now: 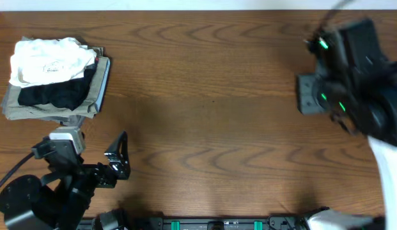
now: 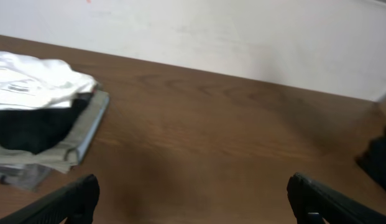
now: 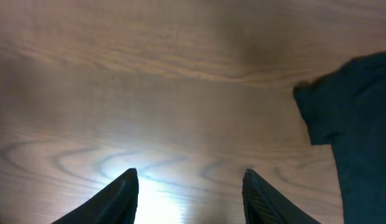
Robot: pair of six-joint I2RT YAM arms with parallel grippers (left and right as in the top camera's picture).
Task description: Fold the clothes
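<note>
Dark garment (image 3: 354, 112) lies flat on the surface (image 3: 180, 74), just right of the right hand (image 3: 189, 186), which is half open and empty. Folded white garment (image 1: 48, 61) tops the far-left stack, over a black piece (image 1: 57, 94) and khaki-grey pieces (image 1: 32, 112). Left hand (image 2: 193, 199) near left, wide open, empty.
</note>
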